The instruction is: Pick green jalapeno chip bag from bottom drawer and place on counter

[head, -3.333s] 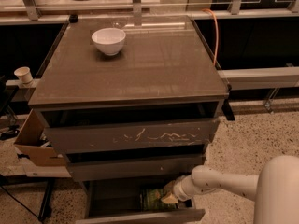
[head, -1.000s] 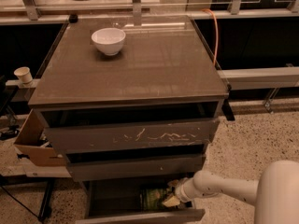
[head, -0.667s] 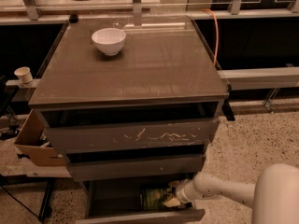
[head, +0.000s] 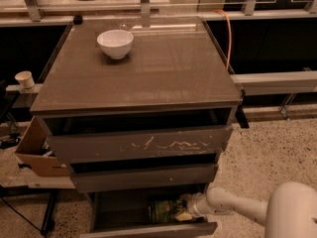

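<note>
My claw sits inside the open shallow grey bottom drawer, against the small crinkly green foil chip bag lying there. I cannot tell whether it is clamped.

a speckled terrazzo floor spreads around the cabinet under dim, warm light; a pale horizontal rail runs off to the right, dark panels above and below it; an orange cable drops behind the right rear corner; along the back, a ledge carries jars and upright metal posts; at left sits an open cardboard box, a paper cup standing higher up; the gripper lies low in the bottom drawer
</note>
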`<state>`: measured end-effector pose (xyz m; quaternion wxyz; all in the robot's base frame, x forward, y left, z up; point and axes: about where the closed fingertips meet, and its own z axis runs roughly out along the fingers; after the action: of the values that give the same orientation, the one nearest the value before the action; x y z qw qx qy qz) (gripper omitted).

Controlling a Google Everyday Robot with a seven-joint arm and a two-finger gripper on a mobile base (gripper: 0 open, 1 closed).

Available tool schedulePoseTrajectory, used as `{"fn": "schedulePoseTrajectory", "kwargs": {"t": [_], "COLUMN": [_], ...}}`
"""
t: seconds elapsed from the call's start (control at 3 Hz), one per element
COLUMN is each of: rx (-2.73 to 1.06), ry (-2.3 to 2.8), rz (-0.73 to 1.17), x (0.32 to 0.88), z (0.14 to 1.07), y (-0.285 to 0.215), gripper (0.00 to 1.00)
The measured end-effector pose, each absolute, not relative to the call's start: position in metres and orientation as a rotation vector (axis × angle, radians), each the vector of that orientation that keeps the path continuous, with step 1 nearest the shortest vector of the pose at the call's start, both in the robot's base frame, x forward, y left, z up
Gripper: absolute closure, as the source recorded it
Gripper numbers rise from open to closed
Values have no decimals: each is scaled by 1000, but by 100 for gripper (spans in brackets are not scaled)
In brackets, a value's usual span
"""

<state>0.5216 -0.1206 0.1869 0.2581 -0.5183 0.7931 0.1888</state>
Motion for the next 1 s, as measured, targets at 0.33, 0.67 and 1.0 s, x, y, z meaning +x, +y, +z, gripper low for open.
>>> {"fn": "schedulePoseTrajectory", "kwargs": {"t": [0.33,0.67,1.0], "rx": [-1397,-1397,-1402], "ry": [2146,2151,2159], "rz": [513,528,545], "x": [525,527,528], "z": [178,167,154], "y": [-119,-117,-114], "gripper": [42,44,44]}}
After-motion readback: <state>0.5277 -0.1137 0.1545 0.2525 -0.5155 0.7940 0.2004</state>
